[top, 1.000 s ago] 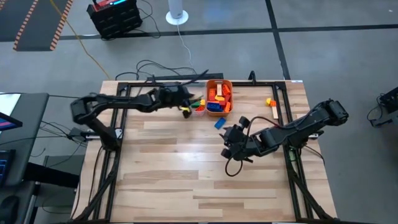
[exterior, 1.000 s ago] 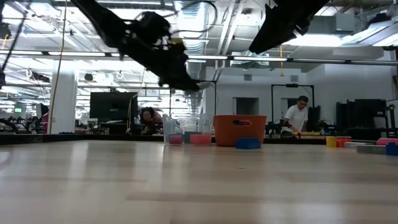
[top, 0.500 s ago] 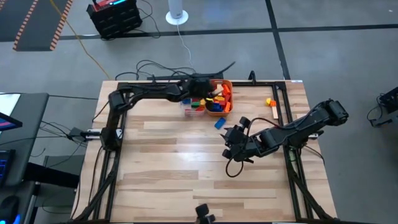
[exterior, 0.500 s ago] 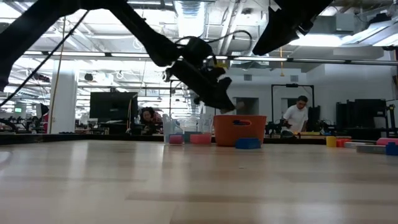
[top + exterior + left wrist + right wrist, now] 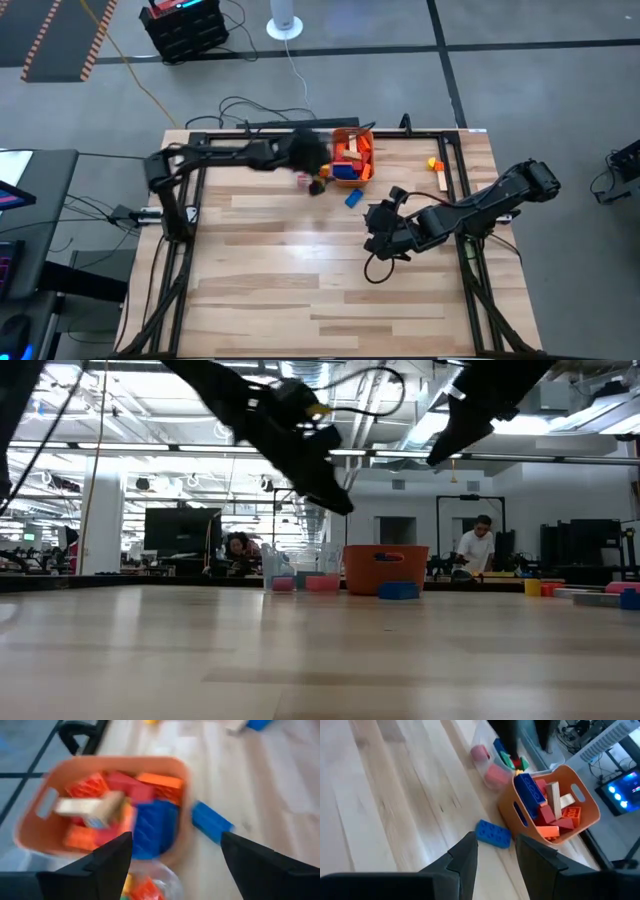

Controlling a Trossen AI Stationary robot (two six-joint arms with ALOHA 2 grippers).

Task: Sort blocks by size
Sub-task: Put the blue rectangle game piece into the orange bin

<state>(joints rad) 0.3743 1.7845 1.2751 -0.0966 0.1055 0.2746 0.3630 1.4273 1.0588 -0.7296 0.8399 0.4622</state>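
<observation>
The left pincer (image 5: 318, 186) has pulled back from over the orange tub (image 5: 362, 135) to just beside it, jaws now spread wide. The right arm has edged slightly back toward its base.

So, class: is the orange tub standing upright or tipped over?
Upright. The orange tub sits on its base, its open top facing up, with blocks piled inside; the low view shows its rim level.
</observation>
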